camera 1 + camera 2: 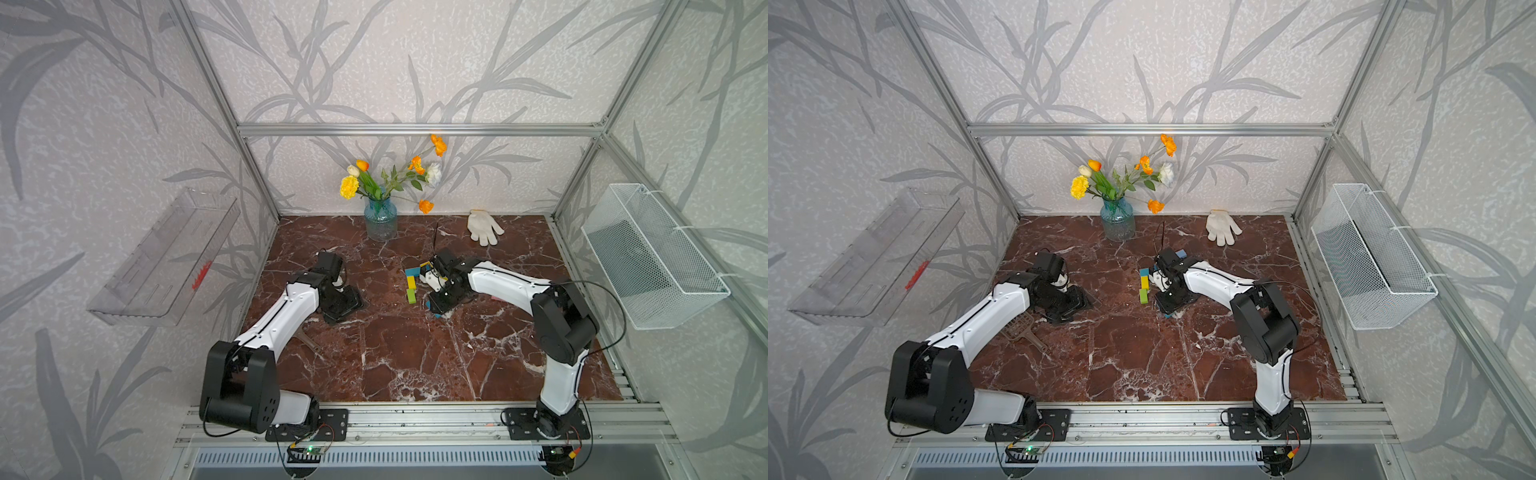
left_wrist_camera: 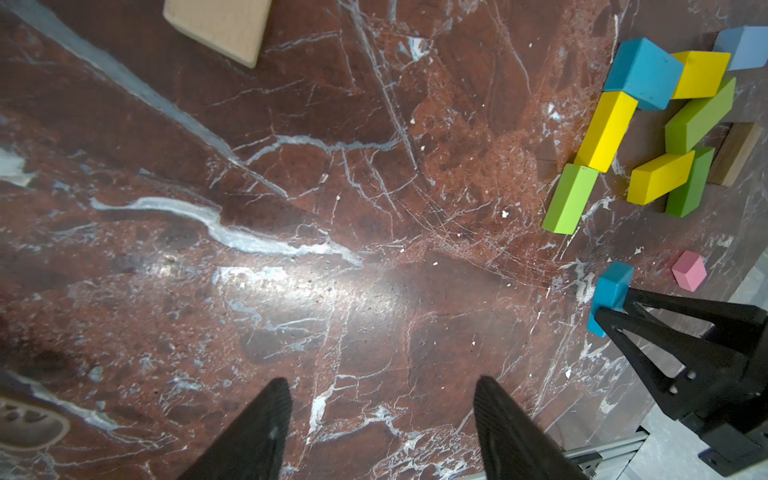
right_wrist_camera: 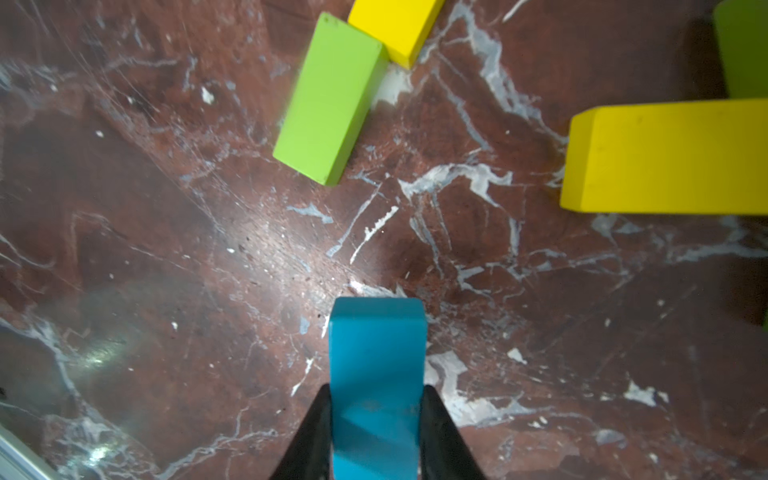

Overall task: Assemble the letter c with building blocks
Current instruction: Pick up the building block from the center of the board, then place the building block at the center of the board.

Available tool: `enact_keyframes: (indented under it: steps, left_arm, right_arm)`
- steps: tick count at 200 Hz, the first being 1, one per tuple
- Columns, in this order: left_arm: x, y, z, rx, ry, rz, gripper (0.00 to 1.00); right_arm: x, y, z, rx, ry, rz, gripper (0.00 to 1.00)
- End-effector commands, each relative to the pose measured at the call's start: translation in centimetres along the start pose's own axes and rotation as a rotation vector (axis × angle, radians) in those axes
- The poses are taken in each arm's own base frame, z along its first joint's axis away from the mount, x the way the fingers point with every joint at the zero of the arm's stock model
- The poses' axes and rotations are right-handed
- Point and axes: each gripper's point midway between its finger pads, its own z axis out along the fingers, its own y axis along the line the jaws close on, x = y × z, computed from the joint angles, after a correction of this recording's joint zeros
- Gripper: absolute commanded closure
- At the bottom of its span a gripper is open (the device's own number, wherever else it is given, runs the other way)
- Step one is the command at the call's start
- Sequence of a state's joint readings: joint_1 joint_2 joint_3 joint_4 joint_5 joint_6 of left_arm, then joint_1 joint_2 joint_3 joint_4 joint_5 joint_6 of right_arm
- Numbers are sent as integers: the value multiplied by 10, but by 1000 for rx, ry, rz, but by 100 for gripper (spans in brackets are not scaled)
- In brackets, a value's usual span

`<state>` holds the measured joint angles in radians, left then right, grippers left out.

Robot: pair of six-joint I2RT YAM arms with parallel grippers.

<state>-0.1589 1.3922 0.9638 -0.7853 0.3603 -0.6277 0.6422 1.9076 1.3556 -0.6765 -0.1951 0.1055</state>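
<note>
My right gripper (image 3: 376, 399) is shut on a teal block (image 3: 376, 365), just above the marble table (image 1: 415, 353), near the green end of a line of building blocks. That line runs teal (image 2: 642, 72), yellow (image 2: 606, 131), green (image 2: 569, 197), with another yellow block (image 2: 700, 75) off its teal end. Loose green (image 2: 700, 116) and yellow (image 2: 660, 176) blocks lie beside it. In both top views the right gripper (image 1: 436, 309) covers most of the pile. My left gripper (image 2: 382, 386) is open and holds nothing, standing well to the left (image 1: 345, 309).
A pink block (image 2: 688, 270), a brown block (image 2: 737, 153), a pale blue block (image 2: 744, 48) and a tan block (image 2: 218, 27) lie around. A flower vase (image 1: 380, 218) and white glove (image 1: 484, 226) sit at the back. A wire basket (image 1: 652, 257) hangs on the right wall.
</note>
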Motion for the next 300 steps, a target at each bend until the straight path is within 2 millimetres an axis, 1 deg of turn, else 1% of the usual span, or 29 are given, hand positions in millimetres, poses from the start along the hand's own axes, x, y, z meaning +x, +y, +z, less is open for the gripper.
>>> enact_keyframes:
  steps: [1, 11, 36, 54, 102, 119, 148, 172, 208, 245, 271, 300]
  left_arm:
    - [-1, 12, -6, -48, 15, -16, 30]
    - [-3, 18, -8, -64, 21, -25, 29]
    - [-4, 37, -14, -122, 19, -59, 28]
    - [-4, 49, -21, -160, 10, -81, 27]
    - [-3, 70, -33, -210, 6, -129, 26]
    - [-4, 73, -35, -197, 11, -150, 26]
    - [-11, 78, -42, -174, -15, -189, 26]
    - [-15, 83, -47, -157, -21, -213, 26]
    - [-18, 89, -52, -146, -42, -236, 26]
    - [-20, 90, -54, -132, -46, -241, 26]
    - [-21, 92, -55, -131, -45, -244, 26]
    - [-20, 93, -55, -131, -46, -247, 26]
  right_arm:
    - [-15, 24, -14, -37, -55, 147, 72]
    - [-19, 29, -16, -17, -71, 194, 73]
    - [-32, 52, -17, -5, -114, 263, 73]
    - [-41, 69, -14, -3, -129, 297, 73]
    - [-59, 118, 9, -39, -137, 351, 73]
    - [-66, 138, 17, -70, -149, 368, 73]
    - [-78, 171, 35, -145, -146, 393, 73]
    - [-86, 191, 46, -179, -141, 395, 73]
    - [-100, 209, 61, -230, -156, 434, 73]
    - [-117, 221, 74, -282, -172, 445, 72]
    - [-129, 231, 79, -329, -187, 442, 72]
    - [-135, 236, 85, -352, -189, 451, 72]
